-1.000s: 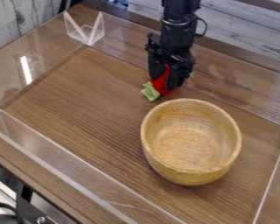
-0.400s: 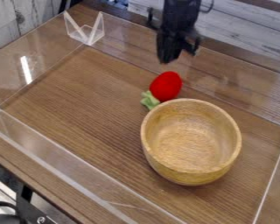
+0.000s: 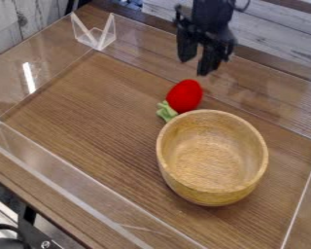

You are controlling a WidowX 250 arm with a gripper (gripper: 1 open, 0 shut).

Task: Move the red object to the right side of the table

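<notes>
Fruit (image 3: pixel 185 94) — small, glossy red, green leafy end (image 3: pixel 165 112) pointing down-left — resting on table (image 3: pixel 93 117), just beyond far-left rim of bowl (image 3: pixel 213 156). Leaf end close against bowl's rim; actual contact hard to judge. Red body free on all other sides, nothing gripping it.

Gripper (image 3: pixel 204 60) above and slightly right of fruit, clear of it, pointing down. Fingers spread apart, gap visible between dark tips, nothing between them. Some blur on fingertips; black body running up out of top edge of view.

Bowl: round, light wood, upright, nothing inside, sitting in right half of tabletop toward near edge.

Table: brown wood grain, edged by low clear walls (image 3: pixel 48 170) — near-left wall running diagonally across lower left, glare along its top. Small clear bracket-like piece (image 3: pixel 93 31) standing at far-left corner, well apart from fruit and bowl.

Pale planked surface (image 3: pixel 282 34) beyond far edge of table, behind gripper.
</notes>
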